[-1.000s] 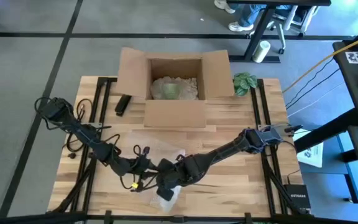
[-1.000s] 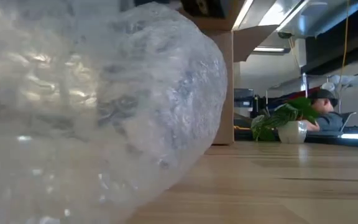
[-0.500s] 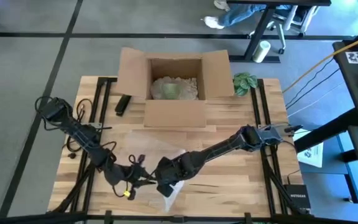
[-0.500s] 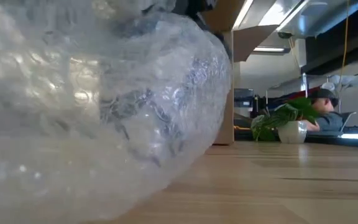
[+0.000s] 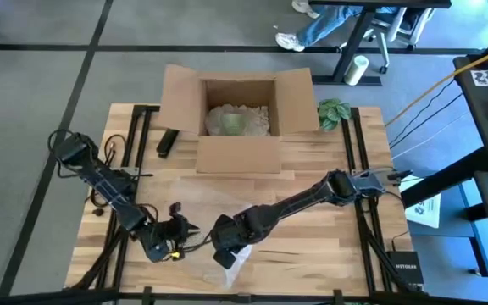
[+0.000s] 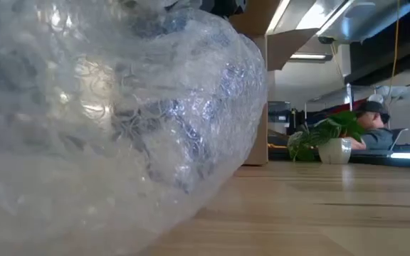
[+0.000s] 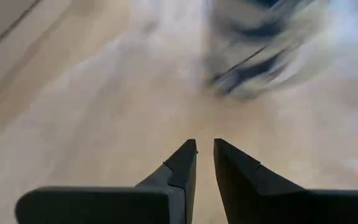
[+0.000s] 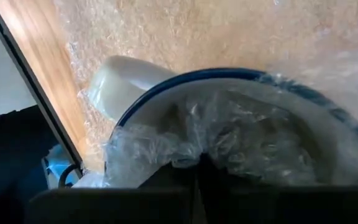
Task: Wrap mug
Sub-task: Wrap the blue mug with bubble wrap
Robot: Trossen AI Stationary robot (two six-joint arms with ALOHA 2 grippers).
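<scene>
Wooden table [image 5: 312,241] | right pincer [image 5: 227,252] clamps bubble wrap [image 6: 112,128] over mug [image 8: 229,106] | left pincer [image 7: 204,155] nearly closed, empty

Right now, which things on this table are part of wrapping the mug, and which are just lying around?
Part of the job:
mug
bubble wrap
right gripper, shut on the wrap at the mug
left gripper, nearly shut, empty

Lying about:
cardboard box
potted plant
black object

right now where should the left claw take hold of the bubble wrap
Judging by the high view, the loose flat edge of the clear bubble wrap sheet lying on the wooden table, approached from the left side. The right claw already pins wrap against the blue-rimmed white mug, while the left claw sits clear, nearly closed.
</scene>
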